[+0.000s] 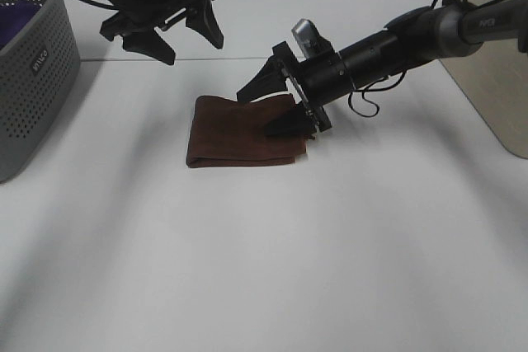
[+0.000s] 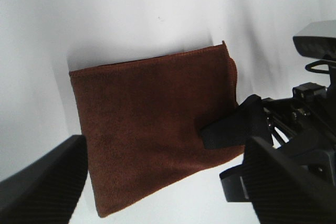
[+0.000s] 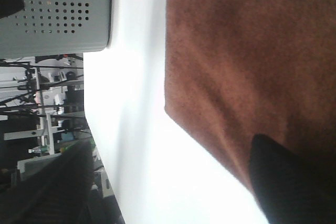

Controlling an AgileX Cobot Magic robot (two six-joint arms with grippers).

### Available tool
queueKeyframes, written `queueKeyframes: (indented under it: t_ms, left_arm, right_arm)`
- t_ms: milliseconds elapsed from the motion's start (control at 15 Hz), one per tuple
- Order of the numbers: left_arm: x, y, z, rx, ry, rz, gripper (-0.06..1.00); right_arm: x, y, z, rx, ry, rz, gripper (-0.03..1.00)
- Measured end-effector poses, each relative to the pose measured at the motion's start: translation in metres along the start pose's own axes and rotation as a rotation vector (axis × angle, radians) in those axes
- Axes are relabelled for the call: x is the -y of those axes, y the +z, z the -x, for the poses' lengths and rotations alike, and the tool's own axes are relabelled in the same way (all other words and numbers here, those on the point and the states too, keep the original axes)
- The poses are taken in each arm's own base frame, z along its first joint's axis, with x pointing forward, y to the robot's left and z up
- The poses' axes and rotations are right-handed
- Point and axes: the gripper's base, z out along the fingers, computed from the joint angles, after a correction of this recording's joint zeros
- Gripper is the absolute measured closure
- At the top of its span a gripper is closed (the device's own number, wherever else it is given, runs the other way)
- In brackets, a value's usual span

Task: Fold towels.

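The dark reddish-brown towel point(image 1: 243, 131) lies folded into a flat rectangle on the white table. It also shows in the left wrist view point(image 2: 152, 124) and the right wrist view point(image 3: 247, 51). My right gripper point(image 1: 271, 109) is open and low at the towel's right end. One finger point(image 1: 286, 126) is over the cloth and the other point(image 1: 254, 88) is by its far edge. It holds nothing. My left gripper point(image 1: 175, 29) is open and empty, raised above the table behind and to the left of the towel.
A grey perforated basket point(image 1: 37, 72) stands at the left edge with a purple cloth point(image 1: 21, 16) inside; it also shows in the right wrist view point(image 3: 58, 9). A beige panel point(image 1: 495, 55) stands at the right. The white table point(image 1: 264, 269) stretches in front.
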Motion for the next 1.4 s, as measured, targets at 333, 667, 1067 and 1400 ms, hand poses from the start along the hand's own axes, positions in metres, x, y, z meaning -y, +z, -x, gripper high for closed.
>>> queueKeyframes:
  t_ms: [333,667,1067,1400]
  left_arm:
    - [0.028,-0.079,-0.003,0.023,0.168,0.064,0.18]
    - [0.053,-0.188,-0.028,0.111,0.253,0.223,0.18]
    - [0.041,-0.245,-0.127,0.079,0.214,0.320,0.18]
    - [0.017,-0.264,-0.238,0.072,0.176,0.326,0.18]
  right_arm:
    - [-0.072,-0.056,-0.008,-0.045,-0.109,-0.243,0.20]
    - [-0.156,-0.124,-0.043,0.050,-0.133,-0.486,0.20]
    - [-0.195,-0.164,-0.121,0.081,-0.166,-0.661,0.20]
    - [-0.198,-0.179,-0.229,0.059,-0.187,-0.779,0.20]
